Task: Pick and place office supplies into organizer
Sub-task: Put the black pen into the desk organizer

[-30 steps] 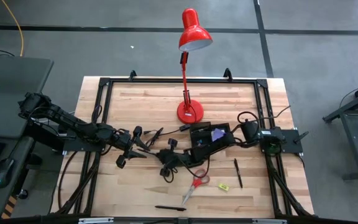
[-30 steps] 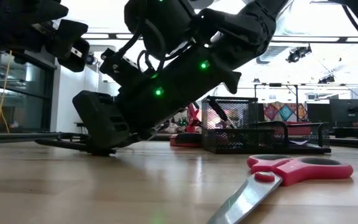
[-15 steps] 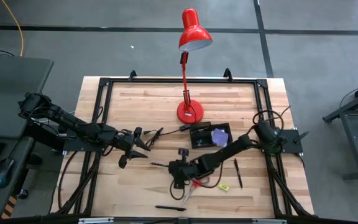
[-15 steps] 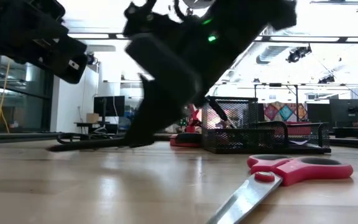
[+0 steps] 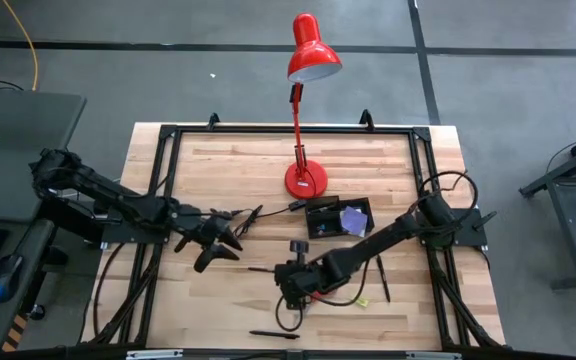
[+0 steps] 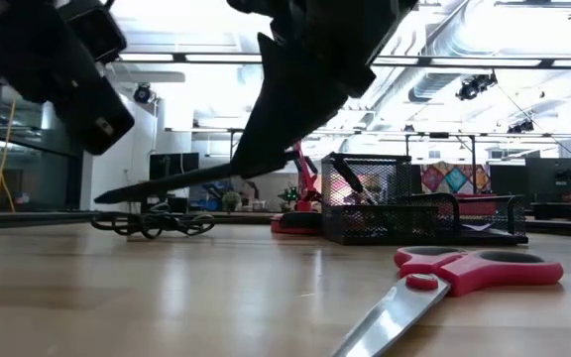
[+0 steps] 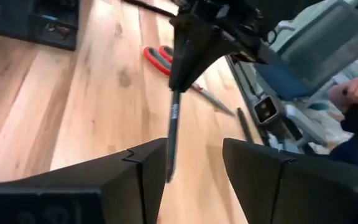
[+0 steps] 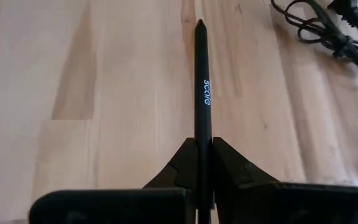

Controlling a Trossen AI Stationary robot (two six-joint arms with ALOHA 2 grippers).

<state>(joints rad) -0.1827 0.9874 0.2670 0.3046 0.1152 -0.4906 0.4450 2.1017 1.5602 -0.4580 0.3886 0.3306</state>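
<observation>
The right gripper [image 8: 202, 163] has its jaws clamped on a black pen [image 8: 202, 93], lifted for carrying to the organizer [image 5: 338, 217]; the left gripper [image 7: 194, 165] waits with jaws parted.

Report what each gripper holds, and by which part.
Right gripper pinches a black pen by one end. Left gripper holds nothing, fingers apart.

Black pen [image 8: 203, 93], white lettering; red-handled scissors [image 6: 444, 283]; red lamp [image 5: 308, 100]; black mesh organizer [image 6: 404, 211]; light wood table [image 5: 228, 165].
</observation>
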